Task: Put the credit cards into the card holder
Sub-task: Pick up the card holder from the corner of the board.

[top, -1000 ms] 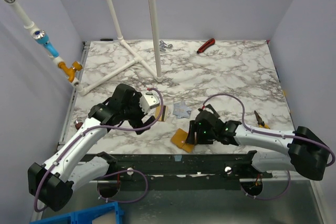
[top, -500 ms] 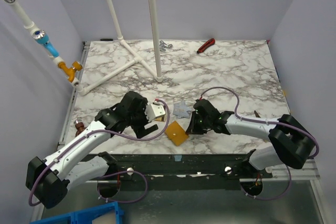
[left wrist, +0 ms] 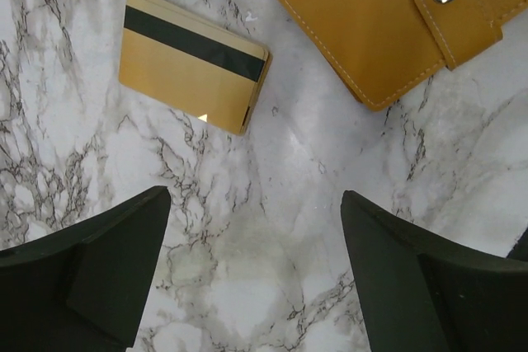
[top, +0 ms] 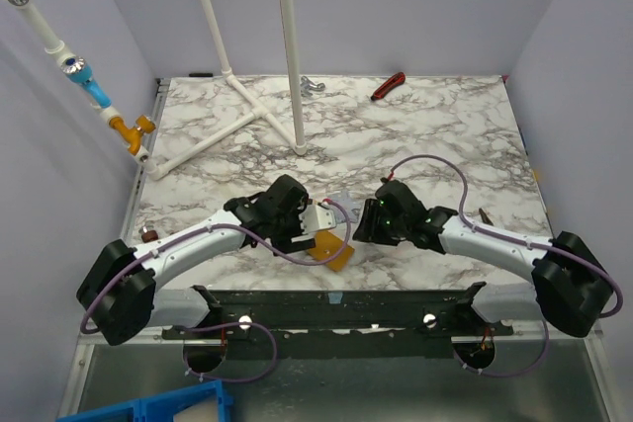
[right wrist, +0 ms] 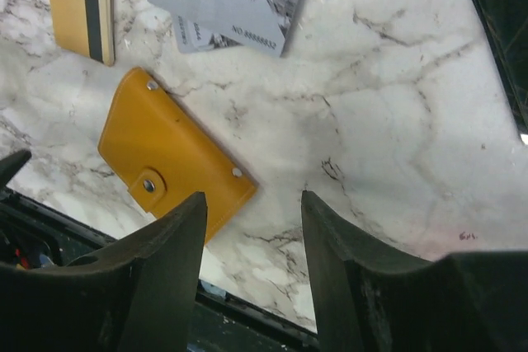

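**Marble counter, both arms low over the cards**

Marble counter (top: 435, 135) is filling all three of my views. I am holding the left gripper (left wrist: 252, 274) just above the stone with its jaws spread wide and nothing between them. Ahead of it, the gold-tan card (left wrist: 195, 68) is lying flat, dark stripe up; it looks like a small stack, with edges showing along one side. Just beside it, apart by a strip of bare marble, the mustard card holder (left wrist: 388, 18) is lying closed, its snap tab fastened.

I am keeping the right gripper (right wrist: 252, 241) near the front edge, jaws parted and gripping nothing. Through its camera I am seeing the card holder (right wrist: 169, 154) directly ahead on the counter, the gold-tan card (right wrist: 78, 2) at the upper left, and the pale grey-blue card (right wrist: 227, 2) next to it, printed side up. All three are resting on the counter, none inside the holder.

A red utility knife is lying far back.
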Tool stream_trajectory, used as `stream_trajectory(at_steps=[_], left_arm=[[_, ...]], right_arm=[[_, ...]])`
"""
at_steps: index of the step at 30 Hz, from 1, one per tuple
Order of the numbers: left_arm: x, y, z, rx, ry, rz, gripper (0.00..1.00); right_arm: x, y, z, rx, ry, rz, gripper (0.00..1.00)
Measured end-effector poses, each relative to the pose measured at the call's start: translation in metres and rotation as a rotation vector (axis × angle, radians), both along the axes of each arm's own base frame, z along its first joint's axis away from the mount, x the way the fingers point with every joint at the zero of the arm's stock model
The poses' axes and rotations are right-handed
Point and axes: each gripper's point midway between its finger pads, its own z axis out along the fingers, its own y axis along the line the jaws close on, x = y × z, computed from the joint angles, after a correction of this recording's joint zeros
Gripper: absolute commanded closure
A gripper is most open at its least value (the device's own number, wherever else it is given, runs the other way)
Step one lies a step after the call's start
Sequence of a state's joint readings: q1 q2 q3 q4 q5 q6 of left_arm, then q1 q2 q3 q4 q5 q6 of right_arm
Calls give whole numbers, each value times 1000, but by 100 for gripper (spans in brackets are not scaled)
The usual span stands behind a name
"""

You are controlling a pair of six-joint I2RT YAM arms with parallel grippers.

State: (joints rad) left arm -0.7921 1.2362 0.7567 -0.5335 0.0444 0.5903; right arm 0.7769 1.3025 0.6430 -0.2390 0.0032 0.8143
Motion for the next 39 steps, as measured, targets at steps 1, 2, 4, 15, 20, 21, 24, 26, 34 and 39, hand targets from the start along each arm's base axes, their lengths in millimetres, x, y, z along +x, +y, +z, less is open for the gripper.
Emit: stream_trajectory(at_steps=[1,2,4,15,20,21,24,26,34,39], left_arm=[[2,-1,-1,3,-2,0,27],[5,-4,-2,3,-10,-6,32],[10,-9,-3,0,-29,-21,40],[11,-34,-17,10,-158,-166,72],[10,-32,-36,63,-143,-188,74],[11,-33,-37,65,-150,-187,74],[12,-41,-36,46,-188,-202,74],[8,-47,-37,38,-202,-227,74],[-20,-67,-39,31,-193,-325,74],[-32,-66,-43,46,-162,-338,63]], right_arm=[[-3,-1,0,5,5,-1,53],[-7,-3,-1,11,15,-3,56],[-16,-5,-8,30,49,-10,59],[-42,12,-18,193,165,6,59],[-40,21,-21,224,183,12,67],[-40,22,-21,228,186,9,67],[-36,22,-26,228,193,-2,69],[-34,20,-31,221,204,-16,73],[-9,13,-31,233,188,-86,93],[6,16,-26,225,163,-81,97]])
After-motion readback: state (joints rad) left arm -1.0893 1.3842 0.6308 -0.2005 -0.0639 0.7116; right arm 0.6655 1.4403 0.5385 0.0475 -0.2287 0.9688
